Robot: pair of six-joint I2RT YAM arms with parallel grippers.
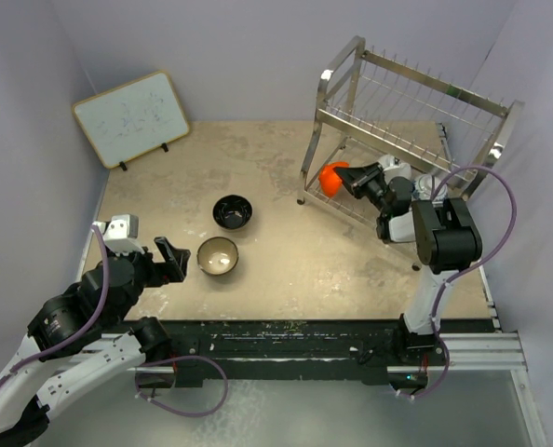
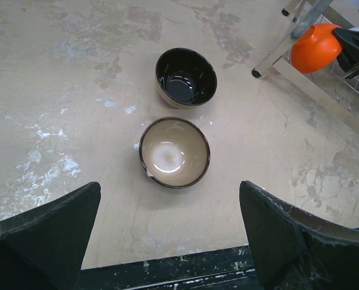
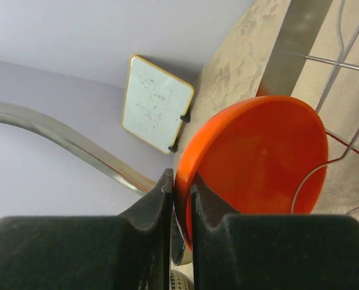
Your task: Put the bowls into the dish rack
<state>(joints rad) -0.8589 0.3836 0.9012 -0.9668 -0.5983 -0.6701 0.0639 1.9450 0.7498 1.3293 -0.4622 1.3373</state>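
Rim of the orange bowl (image 3: pixel 258 163) sits pinched in the right hand (image 3: pixel 181 184), on edge at the rack's (image 1: pixel 416 102) lower tier, perhaps inside, by the worktop's (image 1: pixel 276 154) far right corner; left hand (image 1: pixel 172 259) gapes empty, tan bowl (image 2: pixel 174 152) just ahead.

Only faint, unreadable scribbles on the whiteboard (image 1: pixel 132 117); no legible text anywhere.

Lab test cell, plain partition walls (image 1: pixel 258 47), whiteboard (image 1: pixel 132 116)

Overhead downward, left wrist nearer, right wrist closest, perhaps tilted, orange bowl (image 1: pixel 330 177) shared
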